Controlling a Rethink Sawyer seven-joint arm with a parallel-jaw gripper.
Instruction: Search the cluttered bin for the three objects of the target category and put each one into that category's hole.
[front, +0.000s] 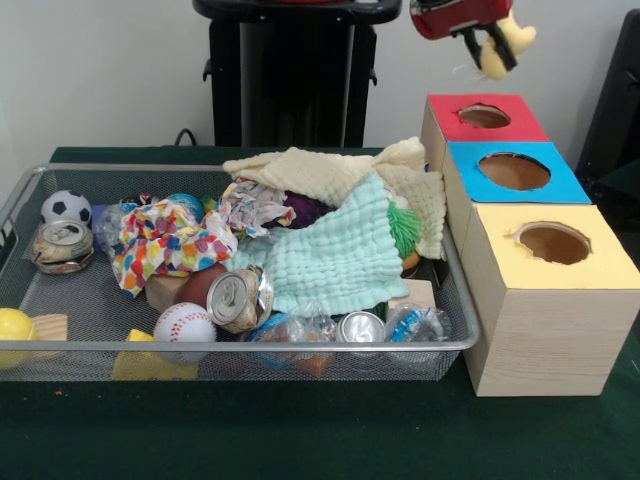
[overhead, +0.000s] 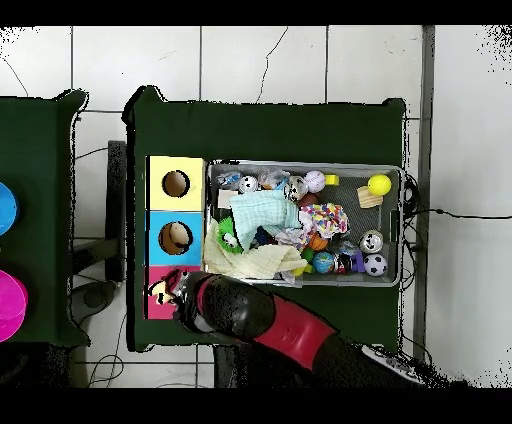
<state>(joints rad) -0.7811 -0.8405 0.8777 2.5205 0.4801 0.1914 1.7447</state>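
Note:
My gripper (front: 492, 50) hangs at the top right, shut on a soft yellow toy (front: 516, 34), just above the red-topped box (front: 445, 126). In the overhead view the gripper (overhead: 166, 290) covers most of that red box (overhead: 152, 308). In a row with it stand a blue-topped box (front: 470, 186) and a yellow-topped box (front: 500, 268), each with a round hole. The wire mesh bin (front: 60, 300) holds a soccer ball (front: 66, 207), a baseball (front: 184, 326), a yellow ball (front: 12, 328), crushed cans (front: 240, 297) and a green spiky ball (front: 404, 226).
A mint cloth (front: 325, 255), a cream cloth (front: 320, 170) and a multicoloured cloth (front: 165, 245) cover much of the bin's contents. A wooden block (front: 50, 326) and a yellow foam piece (front: 140, 362) lie at its front left. The boxes stand tight against the bin's right wall.

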